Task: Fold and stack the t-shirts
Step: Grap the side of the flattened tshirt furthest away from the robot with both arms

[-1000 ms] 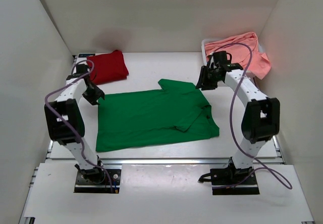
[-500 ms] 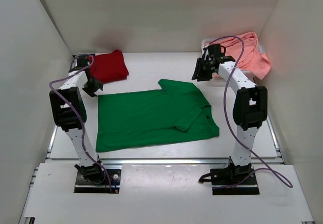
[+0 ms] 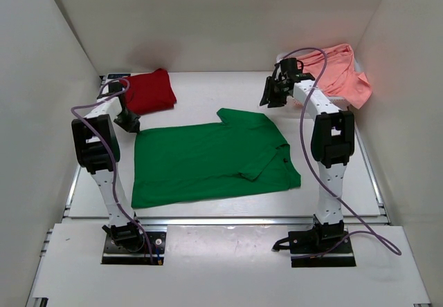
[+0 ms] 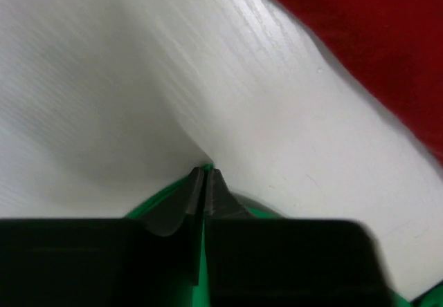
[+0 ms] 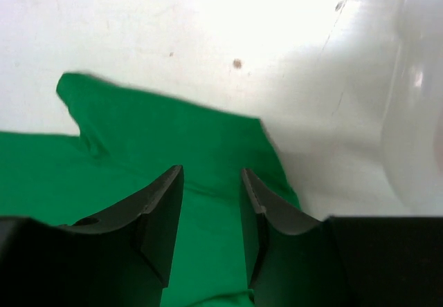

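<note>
The left gripper [image 4: 205, 174] pinches only a corner tip of the green t-shirt [image 3: 208, 162], which could slip free; the right gripper [image 5: 211, 177] gapes empty.

In the overhead view the left arm [image 3: 95, 148] rises from its base at the lower left, bends at a dark elbow block and reaches toward the upper left of the frame. There its wrist turns back down, so the left hand [image 3: 129, 122] points at the bench. The wrist view shows the left hand [image 4: 205, 177] with its fingers [image 4: 220, 195] pressed together, tip against tip. The right arm [image 3: 331, 141] stands tall from the lower right and stretches toward the upper right. The right hand [image 3: 271, 97] angles down and left, fingers [image 5: 160, 207] spread with a clear gap between them.
</note>
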Tool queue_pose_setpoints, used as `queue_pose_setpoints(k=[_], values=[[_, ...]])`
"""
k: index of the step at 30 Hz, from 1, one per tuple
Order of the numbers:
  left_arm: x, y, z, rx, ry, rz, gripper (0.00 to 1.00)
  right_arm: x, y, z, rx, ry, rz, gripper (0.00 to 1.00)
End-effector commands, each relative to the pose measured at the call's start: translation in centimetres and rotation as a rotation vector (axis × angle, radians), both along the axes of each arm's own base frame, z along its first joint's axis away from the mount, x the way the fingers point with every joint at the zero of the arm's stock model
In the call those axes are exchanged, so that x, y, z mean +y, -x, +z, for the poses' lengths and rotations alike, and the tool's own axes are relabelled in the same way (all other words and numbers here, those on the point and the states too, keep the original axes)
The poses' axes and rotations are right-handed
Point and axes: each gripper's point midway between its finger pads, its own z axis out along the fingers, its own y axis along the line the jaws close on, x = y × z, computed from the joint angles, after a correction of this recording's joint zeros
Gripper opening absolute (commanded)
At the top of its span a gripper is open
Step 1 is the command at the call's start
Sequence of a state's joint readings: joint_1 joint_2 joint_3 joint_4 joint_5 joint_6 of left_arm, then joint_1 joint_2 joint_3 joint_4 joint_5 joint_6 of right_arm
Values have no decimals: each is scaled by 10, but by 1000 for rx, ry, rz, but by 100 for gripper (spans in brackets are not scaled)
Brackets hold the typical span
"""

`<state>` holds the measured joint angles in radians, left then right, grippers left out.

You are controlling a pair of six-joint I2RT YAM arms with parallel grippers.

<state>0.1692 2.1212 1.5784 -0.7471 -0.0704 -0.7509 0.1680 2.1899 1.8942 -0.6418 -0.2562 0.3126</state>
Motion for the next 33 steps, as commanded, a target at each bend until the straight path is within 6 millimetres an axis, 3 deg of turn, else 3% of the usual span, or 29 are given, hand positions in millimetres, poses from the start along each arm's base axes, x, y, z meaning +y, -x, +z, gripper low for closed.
queue_pose_setpoints(k=[1, 8, 18, 26, 29, 31, 33], values=[[-9, 1, -4, 25, 23, -23, 0, 1, -26, -1, -51, 15, -15, 37], [-11, 3, -2, 20, 43, -33, 0, -1, -50, -26, -45, 78, -29, 42], [-12, 4, -4, 12, 60, -36, 0, 6, -24, -63, 83, 89, 53, 46], [-14, 2, -4, 9, 61, -38, 0, 17, -9, -71, 123, 114, 100, 44], [-17, 7, -6, 22, 75, -51, 0, 23, -13, -69, 112, 74, 113, 35], [-17, 7, -6, 19, 82, -50, 0, 31, -16, -66, 85, 66, 142, 13], [-16, 5, -3, 5, 83, -47, 0, 33, -23, -56, 57, 48, 139, 1]])
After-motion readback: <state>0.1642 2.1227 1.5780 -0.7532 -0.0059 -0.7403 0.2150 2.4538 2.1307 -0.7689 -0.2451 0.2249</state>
